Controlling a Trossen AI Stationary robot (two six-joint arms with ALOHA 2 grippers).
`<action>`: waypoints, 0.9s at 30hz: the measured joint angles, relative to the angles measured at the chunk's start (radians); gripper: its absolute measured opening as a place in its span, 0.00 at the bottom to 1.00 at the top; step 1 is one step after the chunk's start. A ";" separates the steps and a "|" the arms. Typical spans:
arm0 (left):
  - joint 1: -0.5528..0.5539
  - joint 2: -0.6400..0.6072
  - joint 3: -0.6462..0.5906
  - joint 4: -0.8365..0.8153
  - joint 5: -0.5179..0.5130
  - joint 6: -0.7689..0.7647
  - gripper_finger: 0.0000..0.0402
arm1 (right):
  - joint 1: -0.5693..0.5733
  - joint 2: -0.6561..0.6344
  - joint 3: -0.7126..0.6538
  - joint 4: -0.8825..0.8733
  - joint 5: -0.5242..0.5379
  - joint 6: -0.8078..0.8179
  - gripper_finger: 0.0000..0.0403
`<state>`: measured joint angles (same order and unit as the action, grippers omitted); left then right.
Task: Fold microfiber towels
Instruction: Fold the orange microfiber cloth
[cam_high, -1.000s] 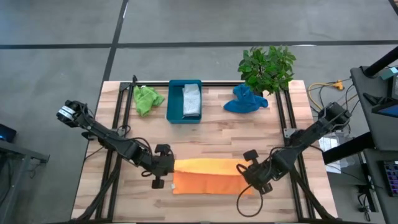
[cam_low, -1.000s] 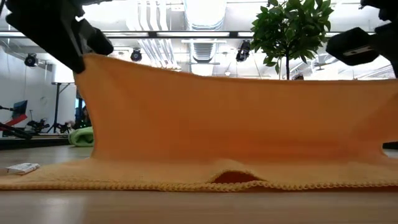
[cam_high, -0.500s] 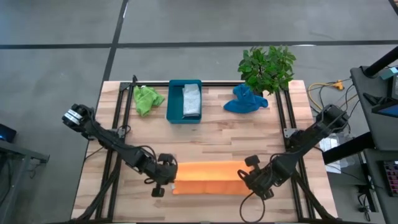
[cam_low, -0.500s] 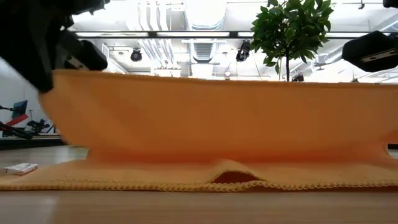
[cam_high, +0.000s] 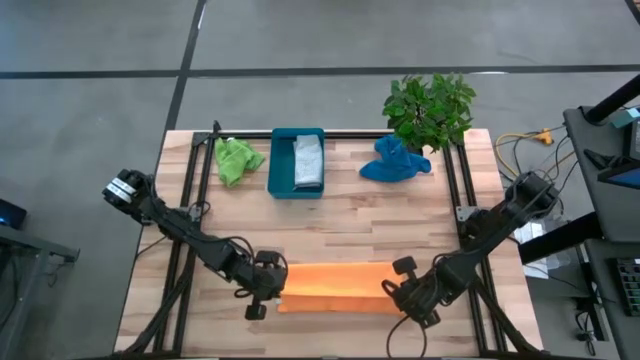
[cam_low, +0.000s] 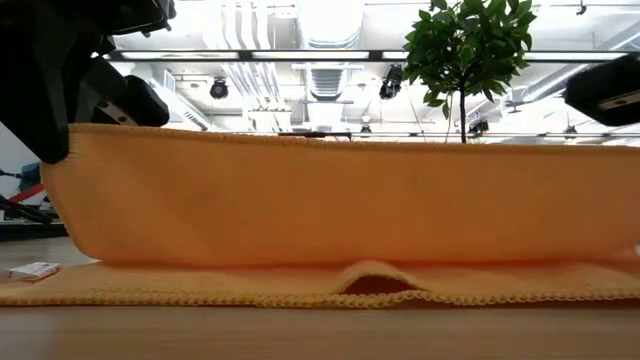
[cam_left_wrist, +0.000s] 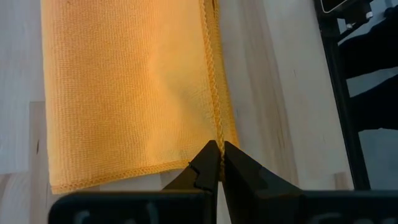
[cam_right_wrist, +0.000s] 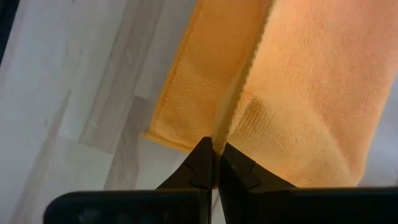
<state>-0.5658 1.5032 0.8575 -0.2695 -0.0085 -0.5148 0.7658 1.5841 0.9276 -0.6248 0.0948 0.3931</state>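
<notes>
Wooden surface, orange towel stretched crosswise between our two arms near the 6 o'clock edge.

From the high view, the surface (cam_high: 340, 225) carries the orange towel (cam_high: 335, 287) with its long axis running 9 to 3 o'clock; our left gripper (cam_high: 262, 285) sits at its 9 o'clock end and our right gripper (cam_high: 408, 292) at its 3 o'clock end, each equally near its own corner. The green towel (cam_high: 236, 159), the teal tray (cam_high: 296, 160) with the grey towel (cam_high: 307, 160) in it, and the blue towel (cam_high: 394, 162) lie well apart toward 12 o'clock. In the low view, the raised layer hangs as a wall over the flat layer. Each wrist view shows our jaws pinched shut on the towel's edge; we judge the carried edge must travel toward 6 o'clock to meet the lower edge.
</notes>
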 joint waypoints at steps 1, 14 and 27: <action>0.000 0.000 0.000 0.000 0.000 0.000 0.00 | 0.000 0.005 0.000 0.004 0.000 0.000 0.02; 0.001 0.000 -0.013 0.000 0.000 0.000 0.01 | 0.000 0.068 -0.002 0.020 -0.001 0.033 0.02; 0.001 0.000 -0.013 -0.025 0.003 -0.051 0.31 | 0.000 0.012 0.009 0.038 -0.053 0.079 0.24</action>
<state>-0.5648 1.5036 0.8446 -0.2948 -0.0060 -0.5654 0.7654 1.5966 0.9365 -0.5870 0.0415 0.4717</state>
